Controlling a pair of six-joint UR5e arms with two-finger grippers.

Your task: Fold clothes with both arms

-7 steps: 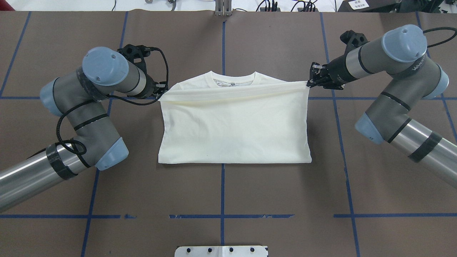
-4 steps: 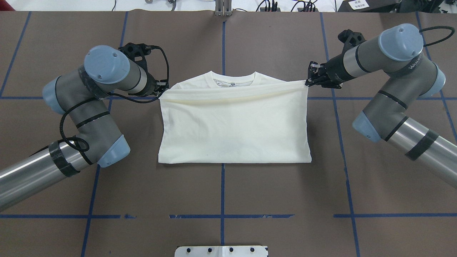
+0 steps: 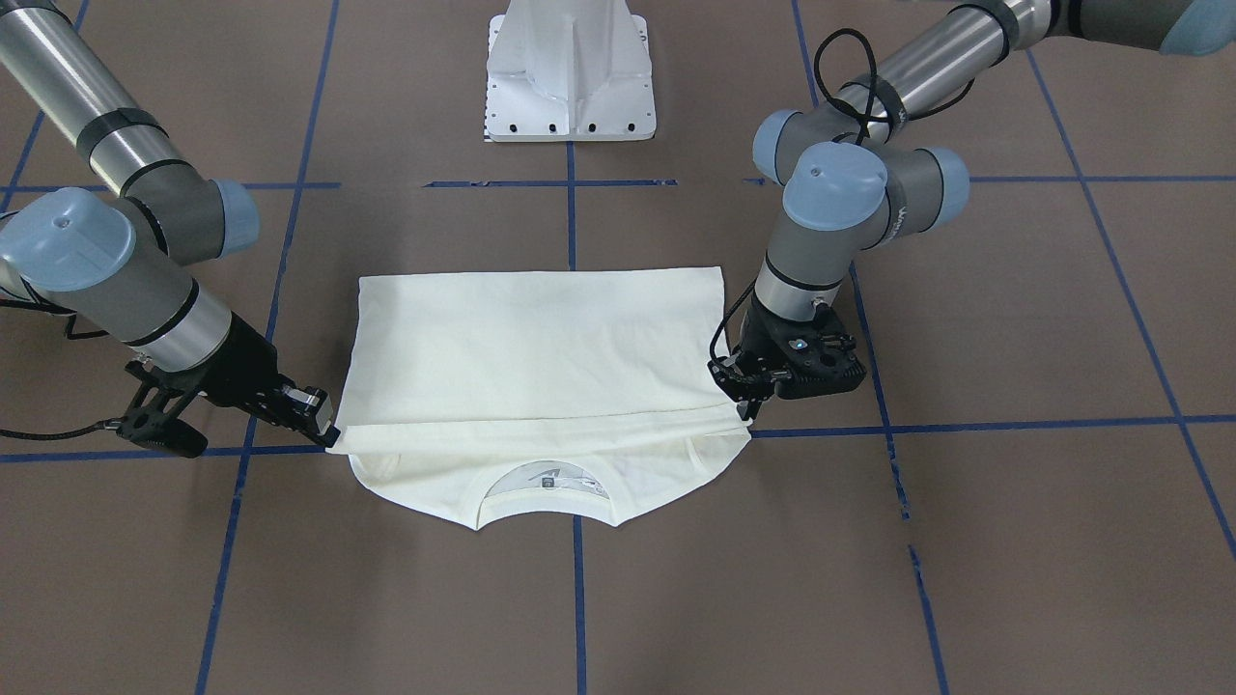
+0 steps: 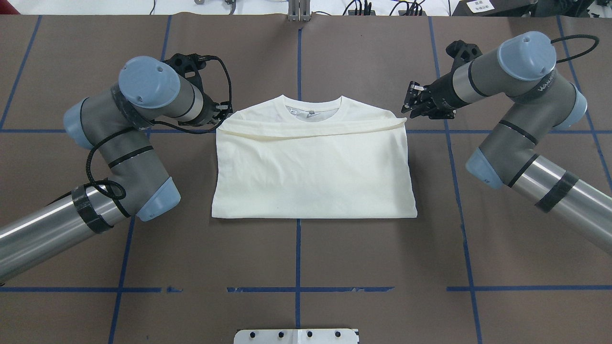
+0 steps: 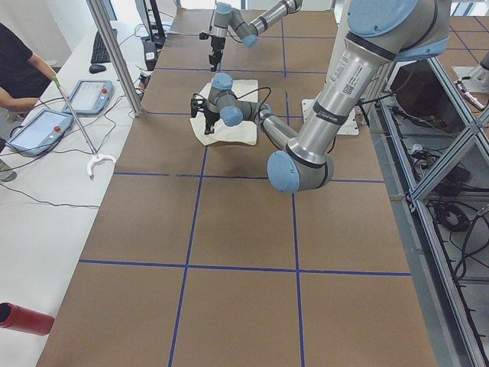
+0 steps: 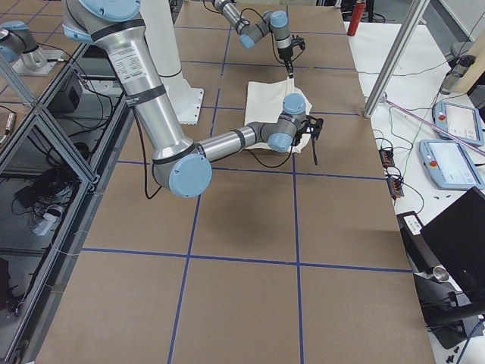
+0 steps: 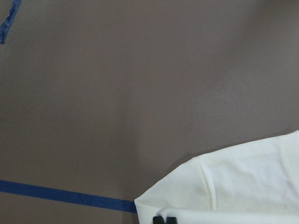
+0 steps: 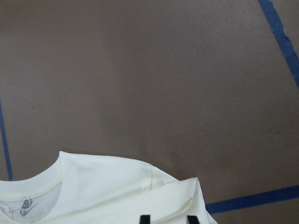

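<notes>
Pinching one top corner of the folded shirt (image 4: 311, 177) in the closed left gripper (image 4: 223, 117); holding the right gripper (image 4: 409, 103) spread apart just beside the other corner, over the brown table (image 4: 382, 267).

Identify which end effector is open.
The right arm's black two-finger end effector: fingertips apart near the cream-white shirt; the left end effector's are pinched together.

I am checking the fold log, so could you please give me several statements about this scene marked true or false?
The T-shirt lies folded over, its collar uncovered. True.
The right gripper is open. True.
A cat print shows on the T-shirt's top face. False: the visible face is plain.
The left gripper hangs far from the T-shirt. False: it is at the fold's corner.
The collar points at the mounting base. False: it points away from it.
</notes>
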